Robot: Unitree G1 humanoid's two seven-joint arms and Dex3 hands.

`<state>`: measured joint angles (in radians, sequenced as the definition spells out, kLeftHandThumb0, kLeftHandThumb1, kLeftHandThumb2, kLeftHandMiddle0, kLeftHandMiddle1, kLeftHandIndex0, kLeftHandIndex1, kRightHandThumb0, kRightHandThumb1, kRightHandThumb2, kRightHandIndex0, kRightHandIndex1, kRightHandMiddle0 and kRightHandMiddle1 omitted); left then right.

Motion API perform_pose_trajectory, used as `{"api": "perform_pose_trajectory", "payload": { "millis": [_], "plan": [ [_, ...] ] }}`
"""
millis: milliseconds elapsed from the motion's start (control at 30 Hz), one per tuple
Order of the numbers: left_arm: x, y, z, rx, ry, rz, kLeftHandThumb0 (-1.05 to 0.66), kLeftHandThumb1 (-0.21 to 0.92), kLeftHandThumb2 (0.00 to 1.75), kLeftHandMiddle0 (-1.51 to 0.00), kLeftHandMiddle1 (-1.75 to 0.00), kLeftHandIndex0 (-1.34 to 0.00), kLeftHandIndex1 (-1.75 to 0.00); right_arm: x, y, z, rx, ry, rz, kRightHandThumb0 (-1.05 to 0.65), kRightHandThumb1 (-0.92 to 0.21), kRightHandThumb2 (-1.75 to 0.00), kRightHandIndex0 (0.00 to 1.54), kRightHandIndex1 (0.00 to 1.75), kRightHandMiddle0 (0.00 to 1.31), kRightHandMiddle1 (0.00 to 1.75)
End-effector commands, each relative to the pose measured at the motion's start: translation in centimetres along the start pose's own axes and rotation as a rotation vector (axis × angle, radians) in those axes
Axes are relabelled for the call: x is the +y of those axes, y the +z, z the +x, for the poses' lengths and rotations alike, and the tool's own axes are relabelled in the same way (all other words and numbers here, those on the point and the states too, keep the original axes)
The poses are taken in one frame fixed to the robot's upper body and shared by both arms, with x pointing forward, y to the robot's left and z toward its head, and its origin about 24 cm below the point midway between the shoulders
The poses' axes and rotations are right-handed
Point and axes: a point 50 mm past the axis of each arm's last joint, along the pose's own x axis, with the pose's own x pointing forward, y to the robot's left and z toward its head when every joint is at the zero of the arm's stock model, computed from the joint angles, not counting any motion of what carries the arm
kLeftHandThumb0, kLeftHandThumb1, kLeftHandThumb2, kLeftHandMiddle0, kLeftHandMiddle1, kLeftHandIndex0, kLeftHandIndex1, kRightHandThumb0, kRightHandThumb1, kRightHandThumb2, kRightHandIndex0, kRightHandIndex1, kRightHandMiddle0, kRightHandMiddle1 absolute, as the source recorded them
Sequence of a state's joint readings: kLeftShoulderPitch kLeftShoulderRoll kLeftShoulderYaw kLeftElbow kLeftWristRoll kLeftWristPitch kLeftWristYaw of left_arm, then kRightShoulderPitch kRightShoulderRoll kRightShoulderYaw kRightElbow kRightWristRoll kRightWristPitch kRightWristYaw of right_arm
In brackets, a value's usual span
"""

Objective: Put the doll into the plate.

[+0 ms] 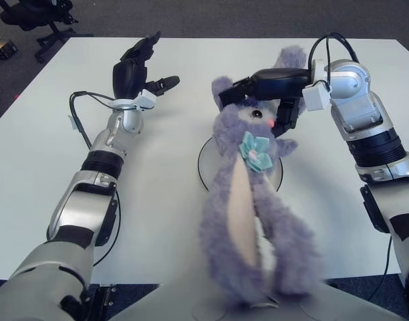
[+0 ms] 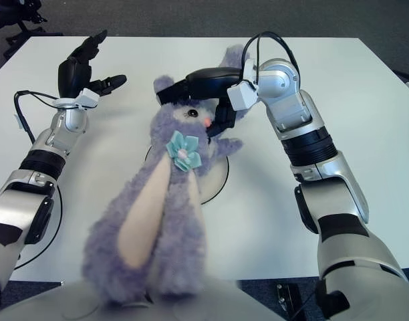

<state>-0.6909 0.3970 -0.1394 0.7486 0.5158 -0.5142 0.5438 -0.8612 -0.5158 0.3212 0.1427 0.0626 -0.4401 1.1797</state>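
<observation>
A purple plush rabbit doll [image 1: 248, 200] with a teal flower at its neck hangs in the air, long ears dangling toward me. My right hand [image 1: 268, 90] is shut on its head, above the table's middle. The white plate [image 1: 211, 157] lies flat on the table beneath and behind the doll, mostly hidden by it. My left hand [image 1: 134, 67] is raised at the far left of the table, fingers spread, holding nothing.
The white table [image 1: 325, 221] carries only the plate. A black cable [image 1: 81, 114] runs along my left forearm. Dark floor and an office chair base [image 1: 47, 23] lie beyond the far left corner.
</observation>
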Motion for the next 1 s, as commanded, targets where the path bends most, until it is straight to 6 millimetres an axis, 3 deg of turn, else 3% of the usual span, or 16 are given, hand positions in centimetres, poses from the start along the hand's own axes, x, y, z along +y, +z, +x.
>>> {"api": "perform_pose_trajectory", "payload": {
  "millis": [0, 533, 567, 667, 833, 967],
  "plan": [
    [0.2, -0.2, 0.0, 0.017, 0.007, -0.005, -0.29, 0.92, 0.18, -0.59, -0.02, -0.51, -0.25, -0.7, 0.5, 0.0, -0.031, 0.01, -0.038, 0.0, -0.26, -1.32, 0.7, 1.56, 0.48, 1.75],
    [0.2, -0.2, 0.1, 0.022, 0.002, -0.013, -0.27, 0.92, 0.16, -0.59, -0.02, -0.51, -0.27, -0.1, 0.5, -1.4, -0.035, 0.047, -0.058, -0.01, -0.2, -1.45, 0.67, 1.74, 0.51, 1.75],
    [0.2, -0.2, 0.1, 0.022, 0.002, -0.013, -0.27, 0.92, 0.16, -0.59, -0.02, -0.51, -0.27, 0.0, 0.5, -1.4, -0.037, 0.047, -0.058, -0.15, -0.32, -1.3, 0.74, 1.74, 0.5, 1.73],
    [0.1, -0.2, 0.1, 0.022, 0.0, -0.015, -0.26, 0.92, 0.16, -0.59, -0.02, -0.5, -0.27, 0.3, 0.4, -1.6, -0.053, 0.034, -0.075, -0.32, -0.47, -1.07, 0.81, 1.74, 0.49, 1.7],
    [0.1, -0.1, 0.1, 0.021, -0.001, -0.018, -0.26, 0.92, 0.16, -0.59, -0.02, -0.5, -0.28, 0.6, 0.3, -1.6, -0.066, 0.024, -0.122, -0.39, -0.57, -0.89, 0.75, 1.73, 0.5, 1.63],
    [0.0, -0.1, 0.1, 0.02, -0.001, -0.02, -0.26, 0.92, 0.16, -0.59, -0.02, -0.5, -0.28, 0.7, 0.3, -1.5, -0.069, 0.031, -0.165, -0.38, -0.72, -0.58, 0.71, 1.48, 0.54, 1.48]
  ]
}}
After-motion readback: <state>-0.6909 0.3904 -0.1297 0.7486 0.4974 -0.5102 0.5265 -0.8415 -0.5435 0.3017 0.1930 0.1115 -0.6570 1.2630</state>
